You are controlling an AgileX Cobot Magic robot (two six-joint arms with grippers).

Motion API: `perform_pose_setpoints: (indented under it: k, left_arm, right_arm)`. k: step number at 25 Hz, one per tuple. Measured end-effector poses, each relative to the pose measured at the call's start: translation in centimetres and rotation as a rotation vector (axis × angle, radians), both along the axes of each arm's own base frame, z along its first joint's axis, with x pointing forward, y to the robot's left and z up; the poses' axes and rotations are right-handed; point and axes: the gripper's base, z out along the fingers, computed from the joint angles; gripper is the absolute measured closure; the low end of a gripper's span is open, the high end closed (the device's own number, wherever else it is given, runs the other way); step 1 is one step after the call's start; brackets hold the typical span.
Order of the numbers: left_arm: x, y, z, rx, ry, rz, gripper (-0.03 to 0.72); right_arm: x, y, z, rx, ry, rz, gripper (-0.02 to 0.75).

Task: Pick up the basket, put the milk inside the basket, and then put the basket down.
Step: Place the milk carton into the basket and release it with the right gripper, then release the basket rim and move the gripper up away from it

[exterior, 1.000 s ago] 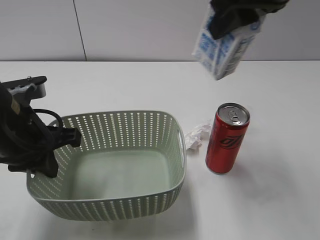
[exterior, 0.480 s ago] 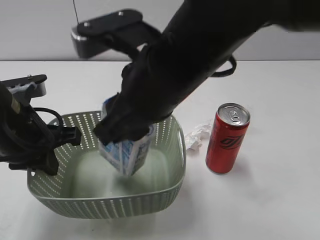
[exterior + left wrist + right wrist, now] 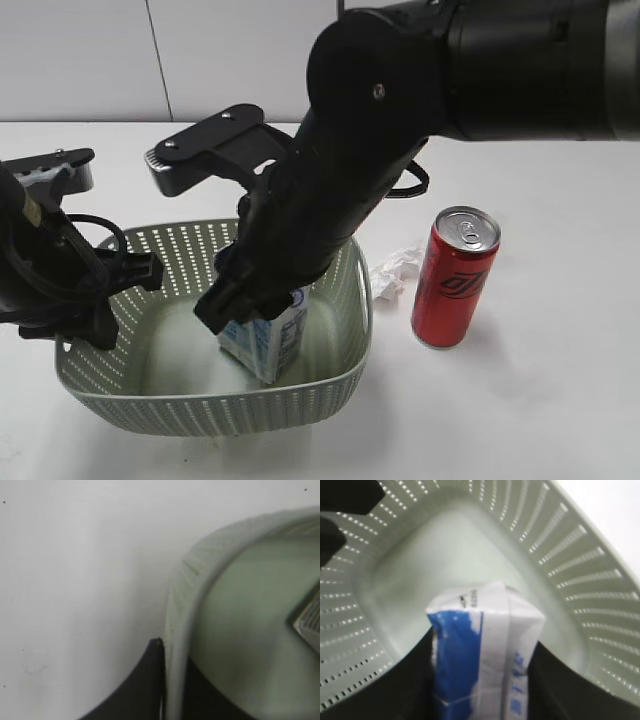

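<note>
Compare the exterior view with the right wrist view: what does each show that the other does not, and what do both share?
Only the exterior view shows the red can and the crumpled paper beside it.

Only the right wrist view shows the milk's folded top close up, pinched between the right gripper's dark fingers, with the carton's base hidden.

Both show the milk inside the green basket, with its slotted walls around it.
</note>
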Motion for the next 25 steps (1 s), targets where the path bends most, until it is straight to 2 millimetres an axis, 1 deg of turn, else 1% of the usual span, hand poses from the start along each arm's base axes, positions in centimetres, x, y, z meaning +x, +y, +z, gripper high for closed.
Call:
perform_pose_setpoints:
  k: [1,2,4,6,7,10,12,14,16,18,20,22,23,25]
  left_arm:
    - [0.0,0.0,0.0,0.000,0.000,0.000,0.690]
    - [0.0,0.0,0.0,0.000,0.000,0.000,0.690]
    - [-0.1,0.1,-0.2,0.016,0.007,-0.007,0.690]
    - [-0.1,0.2,-0.4,0.025,0.017,-0.010,0.690]
    - [-0.2,0.2,-0.5,0.028,0.023,-0.010,0.690]
    - [-0.2,0.2,-0.5,0.030,0.025,-0.011,0.690]
    - [-0.2,0.2,-0.5,0.030,0.025,-0.011,0.690]
    - [-0.2,0.2,-0.5,0.030,0.025,-0.011,0.690]
    - [-0.2,0.2,-0.5,0.030,0.025,-0.011,0.690]
    - [-0.2,0.2,-0.5,0.030,0.025,-0.011,0.690]
    - [-0.2,0.2,-0.5,0.026,0.027,-0.008,0.690]
    - [-0.2,0.2,-0.5,0.025,0.027,-0.007,0.690]
    - [-0.2,0.2,-0.5,0.025,0.027,-0.007,0.690]
    - [-0.2,0.2,-0.5,0.025,0.028,-0.006,0.690]
  right_arm:
    - [0.0,0.0,0.1,-0.001,-0.004,0.002,0.406]
    - [0.1,0.1,0.3,0.001,-0.008,0.004,0.368]
    - [0.3,0.4,1.0,0.022,-0.018,0.001,0.256]
    - [0.5,0.6,1.5,0.033,-0.023,0.002,0.173]
    - [0.5,0.7,1.7,0.031,-0.020,0.003,0.150]
    - [0.5,0.7,3.3,0.017,-0.028,0.019,0.132]
    - [0.6,0.2,5.0,0.024,-0.058,0.023,0.132]
    - [1.0,-0.8,6.9,0.054,-0.094,-0.004,0.132]
    - [2.0,-2.5,8.6,0.080,-0.123,-0.054,0.134]
    - [3.7,-4.9,9.3,0.074,-0.135,-0.130,0.140]
    - [5.7,-7.6,9.3,0.041,-0.124,-0.212,0.143]
    - [7.8,-10.9,9.0,0.000,-0.112,-0.311,0.145]
    - [8.6,-12.4,8.9,-0.014,-0.108,-0.355,0.145]
    - [10.3,-16.1,8.5,-0.042,-0.094,-0.461,0.145]
